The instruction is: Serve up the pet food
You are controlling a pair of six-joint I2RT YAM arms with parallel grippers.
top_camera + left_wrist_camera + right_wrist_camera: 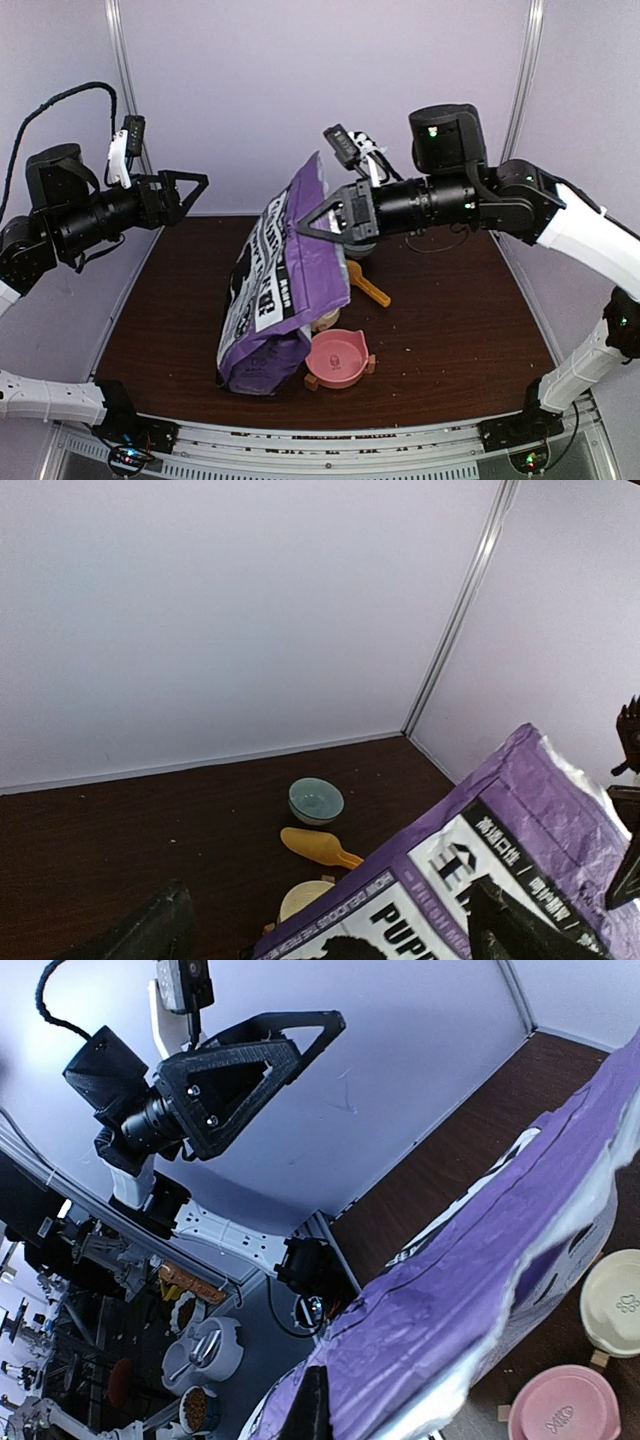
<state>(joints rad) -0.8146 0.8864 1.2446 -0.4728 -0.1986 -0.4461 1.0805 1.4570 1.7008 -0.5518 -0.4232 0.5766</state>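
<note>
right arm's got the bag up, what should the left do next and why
Probably bring the open left gripper over to the free top edge of the purple bag: the right gripper pinches only one side, and the pink bowl looks empty.

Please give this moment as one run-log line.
left pincer open, off bag | right pincer shut on bag | pink bowl empty | scoop on table

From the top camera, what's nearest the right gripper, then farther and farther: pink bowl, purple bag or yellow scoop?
1. The purple bag: the right gripper pinches its top edge.
2. The yellow scoop: lying just right of the bag, farther back.
3. The pink bowl: near the front, by the bag's bottom.
</note>
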